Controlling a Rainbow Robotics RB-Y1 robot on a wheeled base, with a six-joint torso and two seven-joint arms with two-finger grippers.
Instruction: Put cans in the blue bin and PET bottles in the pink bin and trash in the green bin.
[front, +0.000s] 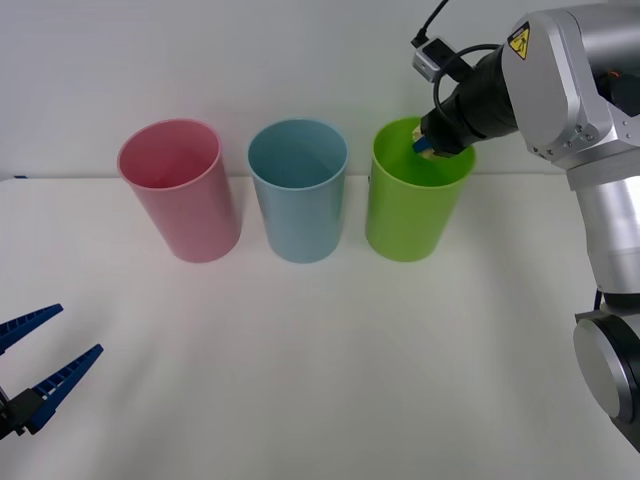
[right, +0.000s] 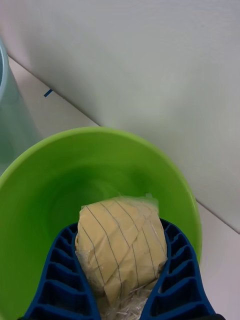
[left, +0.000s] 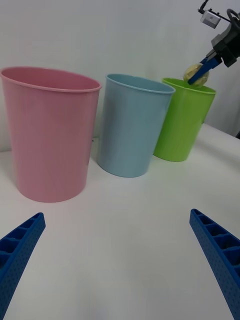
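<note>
We see our right gripper (front: 425, 146) dipped over the far rim of the green bin (front: 412, 215), rightmost of three; blue bin (front: 300, 205) middle, pink bin (front: 185, 205) left; our left gripper (front: 40, 352) spread wide, near left

You've got bright, even, diffuse light w/ no glare. The bins throw only faint soft shadows on the white table (front: 320, 380), toward the back wall. In the right wrist view, the green bin (right: 30, 210) glows saturated inside; the trash (right: 120, 245) is sharp, wall behind soft. Front view looks slightly hazy.
</note>
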